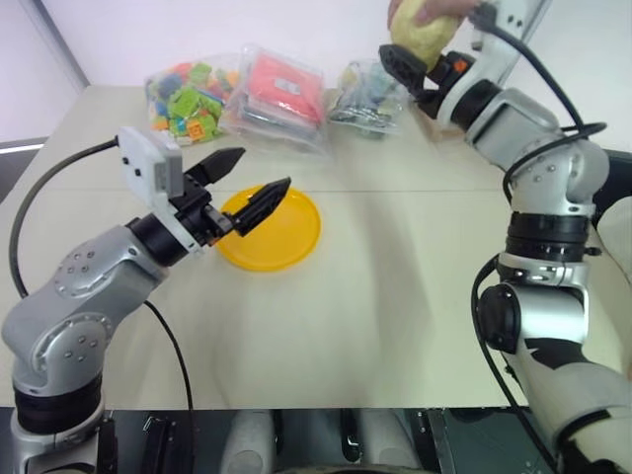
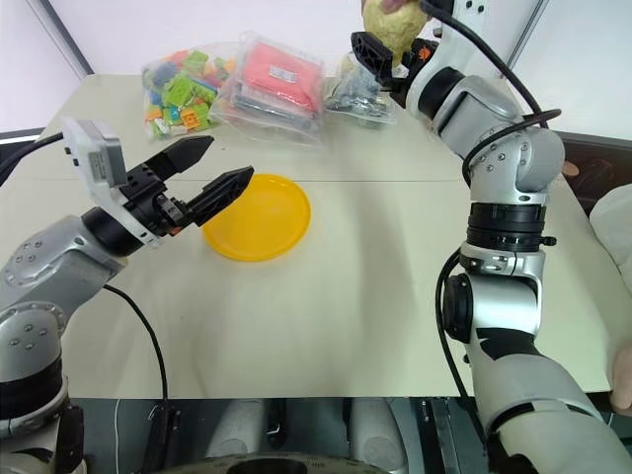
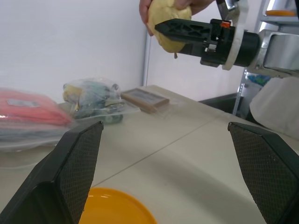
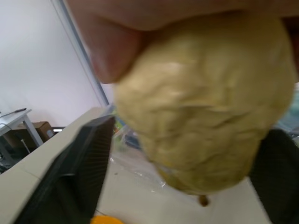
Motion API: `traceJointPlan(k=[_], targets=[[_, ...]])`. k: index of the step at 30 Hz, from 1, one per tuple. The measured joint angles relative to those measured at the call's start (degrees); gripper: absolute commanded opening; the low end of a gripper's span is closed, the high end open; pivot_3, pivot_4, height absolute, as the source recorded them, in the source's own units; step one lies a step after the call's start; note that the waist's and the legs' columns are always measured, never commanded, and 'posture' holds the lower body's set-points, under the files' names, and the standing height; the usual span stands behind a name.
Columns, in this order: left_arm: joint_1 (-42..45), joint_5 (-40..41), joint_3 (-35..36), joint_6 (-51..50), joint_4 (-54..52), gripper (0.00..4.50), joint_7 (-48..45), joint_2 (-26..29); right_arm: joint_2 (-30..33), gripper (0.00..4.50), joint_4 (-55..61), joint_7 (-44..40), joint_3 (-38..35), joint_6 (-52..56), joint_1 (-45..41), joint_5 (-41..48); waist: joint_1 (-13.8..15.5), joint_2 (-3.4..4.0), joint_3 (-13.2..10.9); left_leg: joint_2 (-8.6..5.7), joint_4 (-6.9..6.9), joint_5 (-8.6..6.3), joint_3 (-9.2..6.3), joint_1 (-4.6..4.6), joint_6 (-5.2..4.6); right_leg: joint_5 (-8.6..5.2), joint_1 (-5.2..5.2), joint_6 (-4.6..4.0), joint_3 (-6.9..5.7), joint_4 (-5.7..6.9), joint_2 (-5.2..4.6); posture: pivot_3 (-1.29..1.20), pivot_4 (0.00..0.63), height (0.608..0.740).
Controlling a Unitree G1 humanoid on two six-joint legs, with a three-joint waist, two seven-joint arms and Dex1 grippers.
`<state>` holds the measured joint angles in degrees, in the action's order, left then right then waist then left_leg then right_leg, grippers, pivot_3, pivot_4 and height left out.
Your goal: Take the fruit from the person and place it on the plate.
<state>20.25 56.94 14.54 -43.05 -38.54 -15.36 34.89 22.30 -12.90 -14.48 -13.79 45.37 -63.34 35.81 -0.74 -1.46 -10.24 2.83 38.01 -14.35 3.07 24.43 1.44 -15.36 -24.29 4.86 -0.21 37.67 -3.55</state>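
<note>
A person's hand [image 1: 434, 8] holds the pale yellow, bumpy fruit [image 1: 420, 39] high over the table's far right side. My right gripper [image 1: 407, 57] reaches up to it, and its black fingers [image 4: 88, 158] lie against both sides of the fruit [image 4: 205, 116], closing on it while the hand [image 4: 154, 28] still grips the top. The yellow-orange plate [image 1: 291, 242] lies flat on the table's middle left. My left gripper [image 1: 265, 168] hovers open and empty high above the plate's near-left edge, pointing toward the fruit [image 3: 168, 23].
Along the back of the cream table [image 1: 395, 296] lie three clear bags: one of coloured blocks [image 1: 188, 99], one with a red packet [image 1: 281, 94], one with dark small parts [image 1: 365, 94]. A flat brown box [image 3: 145, 98] lies beside them.
</note>
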Motion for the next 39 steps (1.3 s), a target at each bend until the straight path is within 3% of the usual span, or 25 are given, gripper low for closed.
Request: traceJointPlan(k=[2,12,16,22,28,39], targets=[[-0.1,0.0,0.0,0.0,0.0,4.5,0.3,0.0,-0.3,1.97,-0.6,-0.3,0.0,-0.6,-0.4,-0.7,0.0,0.0,0.0,0.0,-0.01,0.0,0.0,0.0,0.0,0.0,0.0,0.0,0.0,0.0,0.0,0.0,0.15,0.731],[-0.1,0.0,0.0,0.0,0.0,4.5,0.6,0.0,-0.8,1.96,-0.8,-0.7,0.0,-0.3,-0.6,-1.9,0.0,0.01,0.0,0.0,-0.02,0.0,0.0,0.0,0.0,0.0,-0.01,0.0,0.0,0.0,0.0,0.0,0.15,0.731],[-1.0,-0.1,0.5,-0.1,0.0,4.5,0.9,1.1,-2.6,1.96,3.7,1.4,1.0,5.3,2.7,-1.7,0.0,-0.02,0.0,0.03,-0.04,0.0,-0.02,-0.01,0.0,0.0,-0.01,-0.01,0.0,-0.01,0.0,0.0,0.15,0.731],[-7.0,-0.7,5.0,-0.7,0.0,4.5,2.8,4.4,-8.2,1.96,8.7,1.9,9.3,15.2,17.5,-1.6,-0.2,0.1,-0.1,0.03,-0.09,0.0,-0.03,0.08,0.0,0.0,-0.16,0.0,0.01,0.01,-0.02,0.0,0.15,0.731],[-14.9,-0.5,9.5,-2.5,-1.6,4.5,5.9,5.6,-9.4,1.96,11.3,-2.5,17.8,11.9,18.3,-5.3,-0.2,0.1,-0.1,0.04,-0.1,0.0,-0.06,0.05,0.0,0.0,-0.16,-0.01,0.01,0.0,0.0,0.0,0.15,0.731],[-24.0,-0.1,14.5,-3.0,-5.5,4.5,8.0,6.7,-17.7,1.96,4.5,-8.0,27.4,3.6,18.3,-12.9,-0.1,0.09,-0.1,0.04,-0.11,0.0,-0.06,0.05,0.0,0.01,-0.15,-0.05,-0.01,-0.01,-0.04,0.0,0.15,0.731]])
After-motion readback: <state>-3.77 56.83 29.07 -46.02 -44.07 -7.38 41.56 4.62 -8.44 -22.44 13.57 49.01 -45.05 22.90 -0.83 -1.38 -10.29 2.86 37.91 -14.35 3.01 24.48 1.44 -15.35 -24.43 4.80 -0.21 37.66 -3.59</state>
